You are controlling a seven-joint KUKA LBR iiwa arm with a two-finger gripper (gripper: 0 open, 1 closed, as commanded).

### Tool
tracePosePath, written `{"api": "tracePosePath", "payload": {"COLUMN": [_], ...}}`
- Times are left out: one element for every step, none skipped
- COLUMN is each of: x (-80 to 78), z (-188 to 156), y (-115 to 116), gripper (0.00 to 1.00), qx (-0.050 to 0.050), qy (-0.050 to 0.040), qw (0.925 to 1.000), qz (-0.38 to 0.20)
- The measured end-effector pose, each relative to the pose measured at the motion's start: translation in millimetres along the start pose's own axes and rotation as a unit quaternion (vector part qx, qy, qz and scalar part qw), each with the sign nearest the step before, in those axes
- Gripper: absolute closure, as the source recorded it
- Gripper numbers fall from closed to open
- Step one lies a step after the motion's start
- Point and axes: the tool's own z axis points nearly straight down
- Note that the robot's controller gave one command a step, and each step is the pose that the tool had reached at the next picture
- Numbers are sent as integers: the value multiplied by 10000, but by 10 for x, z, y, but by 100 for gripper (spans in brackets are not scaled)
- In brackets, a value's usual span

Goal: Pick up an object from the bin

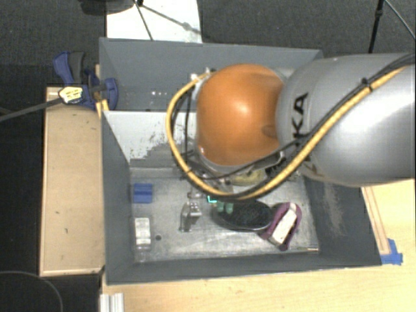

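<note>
My gripper point(189, 217) hangs low over the bin floor near the middle, below the arm's orange cover, with nothing seen in it. Just right of it lies a black oval thing point(244, 217) with a small teal piece point(223, 207) at its left end. A purple and white oblong thing point(284, 223) leans against the black one's right side. To the left, apart from the gripper, a small blue block point(142, 192) sits on the floor. A pale clear block point(142, 232) lies in front of it.
The arm and its orange cover hide the back right part of the bin. Bare grey floor runs between the gripper and the two blocks at the left, and along the front wall.
</note>
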Motion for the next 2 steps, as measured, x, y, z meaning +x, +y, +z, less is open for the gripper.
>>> {"api": "tracePosePath", "payload": {"x": [-868, -843], "z": [853, 1714], "y": [460, 483], "gripper": [0, 0], "qx": [-10, -1], "qy": [-47, -16], "qw": [9994, 9997], "qz": [-332, 233]}}
